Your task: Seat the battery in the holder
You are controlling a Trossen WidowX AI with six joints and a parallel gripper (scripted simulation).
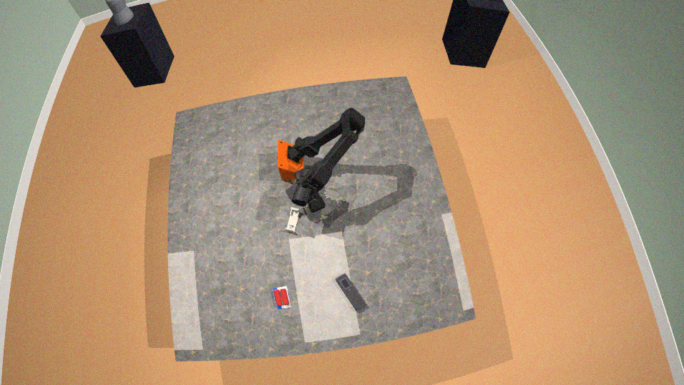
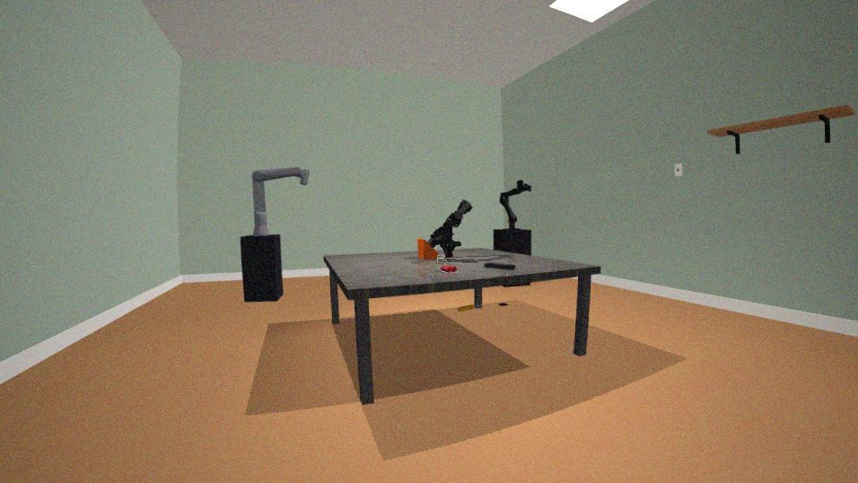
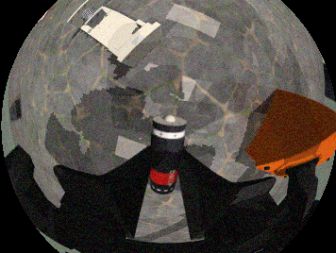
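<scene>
Got the battery (image 3: 162, 177) pinched in my fingers (image 1: 307, 220)
Gonna lift straight up, no twisting, then ease over to the holder (image 1: 292, 220) (image 2: 441, 259) (image 3: 115, 33) beyond my fingertips.

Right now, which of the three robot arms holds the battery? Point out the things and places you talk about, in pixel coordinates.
The black arm (image 1: 335, 152) (image 2: 445, 233) on the orange base (image 1: 282, 149) (image 2: 422, 250) (image 3: 294, 129) holds the battery (image 3: 169, 135). The grey arm (image 1: 122, 16) (image 2: 258, 197) and the other black arm (image 2: 509, 208) stand on pedestals (image 1: 138, 50) (image 1: 476, 38) (image 2: 261, 267) (image 2: 512, 240) off the table (image 1: 229, 287) (image 2: 389, 276).
</scene>
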